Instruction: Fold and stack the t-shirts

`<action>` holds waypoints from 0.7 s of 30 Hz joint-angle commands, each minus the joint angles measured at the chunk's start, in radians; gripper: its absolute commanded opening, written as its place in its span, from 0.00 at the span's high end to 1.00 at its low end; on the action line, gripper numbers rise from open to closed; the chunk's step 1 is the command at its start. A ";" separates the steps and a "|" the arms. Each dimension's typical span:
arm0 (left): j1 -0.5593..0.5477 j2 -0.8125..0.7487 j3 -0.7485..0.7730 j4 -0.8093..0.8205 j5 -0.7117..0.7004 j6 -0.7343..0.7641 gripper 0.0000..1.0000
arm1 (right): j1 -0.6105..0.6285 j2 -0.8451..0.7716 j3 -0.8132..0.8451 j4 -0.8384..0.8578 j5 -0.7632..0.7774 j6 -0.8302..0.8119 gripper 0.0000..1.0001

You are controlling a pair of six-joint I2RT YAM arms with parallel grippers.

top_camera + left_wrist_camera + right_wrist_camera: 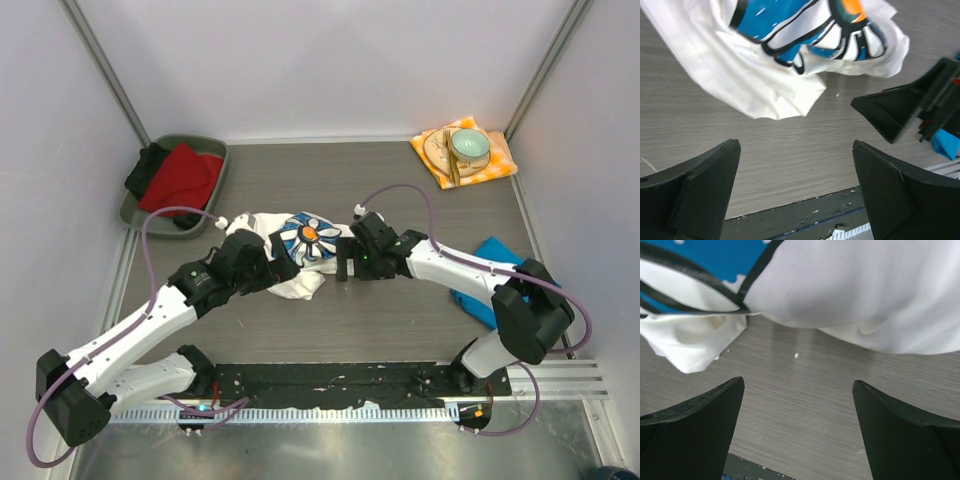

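The white t-shirt with the blue-petalled daisy print lies crumpled in a heap at the middle of the table. My left gripper is open and empty at its left side, well above the table; the left wrist view shows the shirt ahead of the open gripper. My right gripper is open and empty at the shirt's right side; its view shows the shirt just beyond the gripper. The bright blue t-shirt lies at the right, partly under the right arm.
A grey-green tray holding red and black cloths stands at the back left. An orange-and-white checked napkin with a plate and a cup lies at the back right. The black rail runs along the near edge.
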 commanded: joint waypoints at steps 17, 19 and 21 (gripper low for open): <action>-0.073 0.214 -0.101 0.195 -0.019 -0.074 0.01 | 0.016 0.228 0.111 0.082 0.104 -0.004 0.07; -0.077 0.243 -0.099 0.206 -0.026 -0.071 0.01 | 0.015 0.239 0.139 0.068 0.116 -0.014 0.06; -0.082 0.261 -0.098 0.215 -0.030 -0.071 0.01 | 0.015 0.248 0.154 0.060 0.137 -0.022 0.06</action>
